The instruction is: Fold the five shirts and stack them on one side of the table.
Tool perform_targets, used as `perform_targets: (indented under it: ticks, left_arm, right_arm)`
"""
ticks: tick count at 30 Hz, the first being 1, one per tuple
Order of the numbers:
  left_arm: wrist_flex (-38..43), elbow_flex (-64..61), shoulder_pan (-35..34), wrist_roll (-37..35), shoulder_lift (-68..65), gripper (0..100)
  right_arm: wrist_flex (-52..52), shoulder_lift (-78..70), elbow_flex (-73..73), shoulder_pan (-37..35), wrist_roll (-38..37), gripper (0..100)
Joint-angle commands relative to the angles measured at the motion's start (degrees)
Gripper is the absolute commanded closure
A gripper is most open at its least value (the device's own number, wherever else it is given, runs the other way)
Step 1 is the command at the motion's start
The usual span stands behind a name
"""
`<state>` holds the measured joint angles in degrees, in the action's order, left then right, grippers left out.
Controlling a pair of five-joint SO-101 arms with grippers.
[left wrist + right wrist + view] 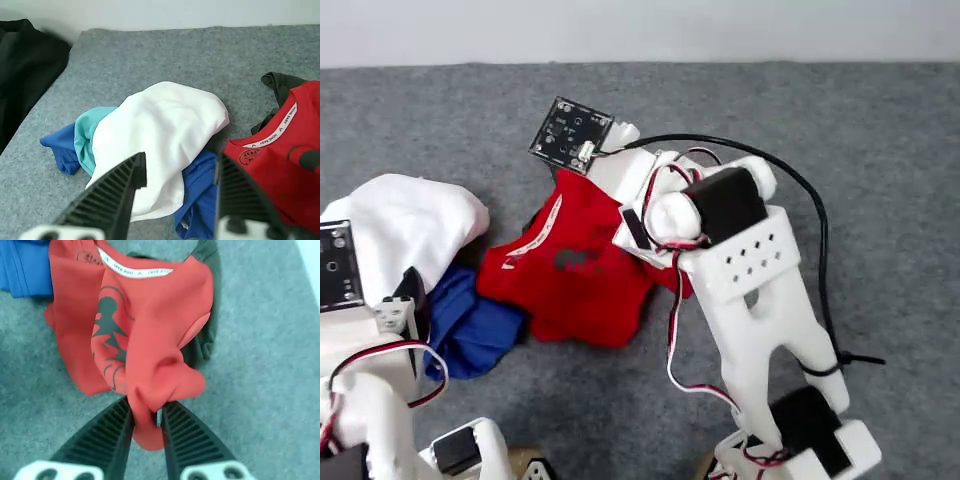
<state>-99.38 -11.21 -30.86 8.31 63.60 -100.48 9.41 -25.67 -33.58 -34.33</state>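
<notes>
A red shirt with a dark print lies crumpled in the middle of the grey table. My right gripper is shut on a bunched fold of the red shirt, lifting that edge. A dark green shirt peeks out from under it. To the left sits a pile: a white shirt on top, with a teal shirt and a blue shirt under it. My left gripper hangs open over the near side of that pile, holding nothing. The white shirt and blue shirt lie beside the left arm.
The grey felt table is bare on its right half and along the back. A black cloth lies beyond the table's edge near the pile. The right arm's black cable loops over the right side.
</notes>
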Motion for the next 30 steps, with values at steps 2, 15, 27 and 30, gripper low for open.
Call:
perform_targets:
  ticks: [2,15,27,30]
  left_arm:
    - [-1.14,1.98,0.18,-0.53,0.18,78]
    - [-1.05,-1.45,10.99,-0.44,0.09,78]
    - [0.26,-14.73,24.35,-0.70,-0.44,71]
    - [3.69,-19.47,29.45,-3.34,-0.53,71]
  right_arm:
    - [4.18,7.96,-1.93,-1.63,1.93,98.9]
    - [6.46,0.48,-0.70,-4.00,6.68,95.7]
    - [-2.33,1.80,-0.70,6.11,15.12,70.5]
    - [-2.51,2.95,-0.53,7.60,15.12,70.7]
